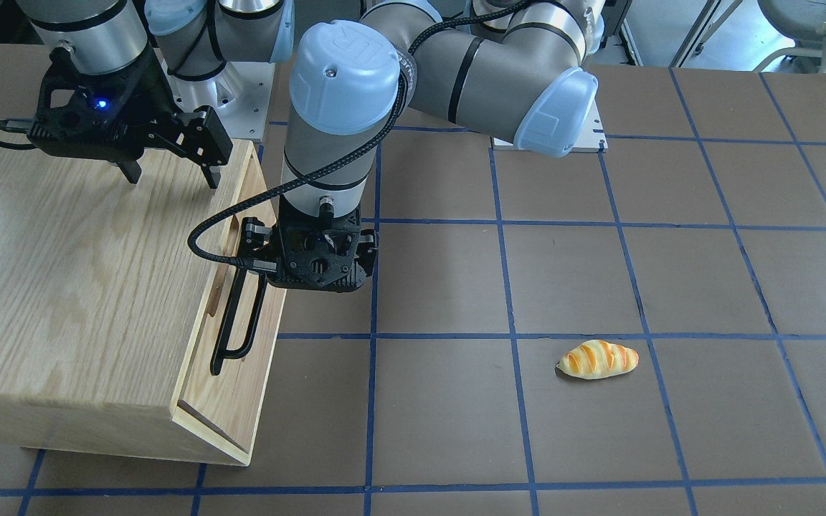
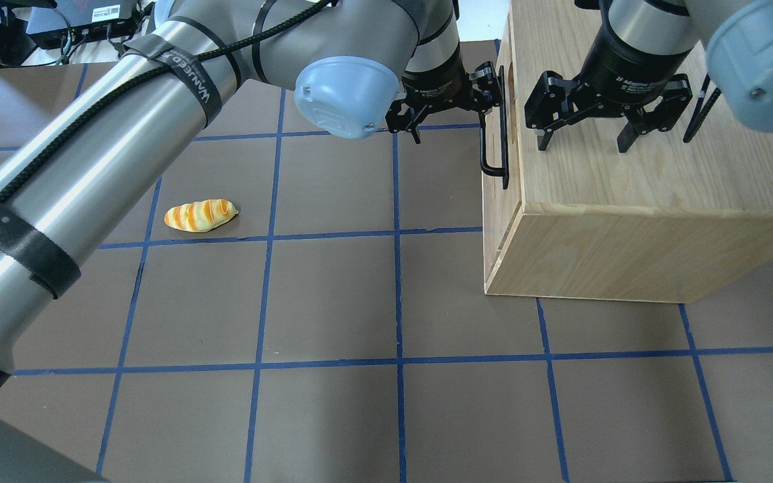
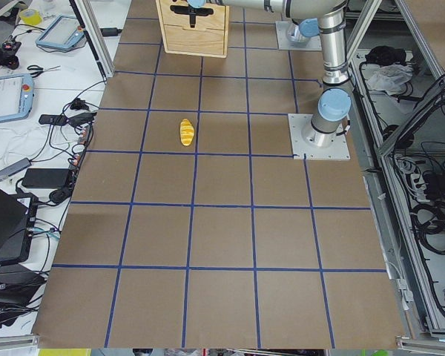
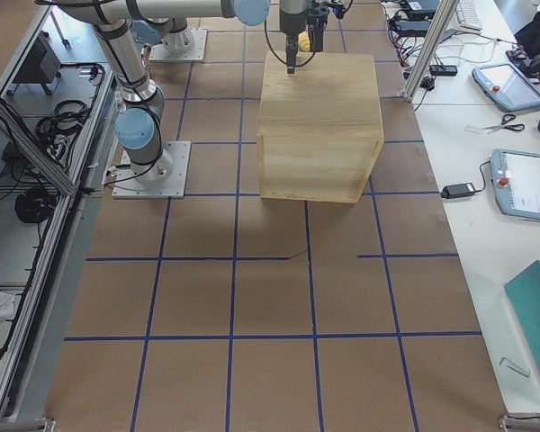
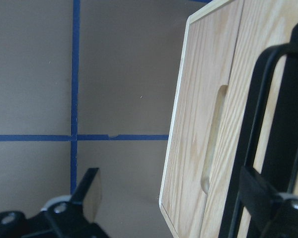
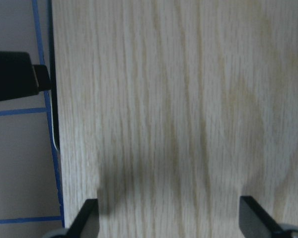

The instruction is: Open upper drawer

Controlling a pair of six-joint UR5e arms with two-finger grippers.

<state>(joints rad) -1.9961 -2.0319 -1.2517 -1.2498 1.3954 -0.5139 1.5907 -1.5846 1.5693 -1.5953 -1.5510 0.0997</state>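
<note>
The upper drawer point(image 1: 201, 387) sits at the top of the oak-grain cabinet's point(image 1: 62, 287) front, apparently shut, its panel looking flush; the left pincer point(image 1: 310, 258), jaws spread wide and pointing down, sets one finger at the black bar handle point(image 1: 257, 315), seemingly to hook and pull; the right pincer point(image 1: 169, 175), also wide and empty, hangs over the cabinet top, perhaps to brace it; whether that finger sits behind the bar, or the right tips touch wood, cannot be made out; a bread roll point(image 1: 598, 359) lies well apart on the table point(image 1: 671, 251).
</note>
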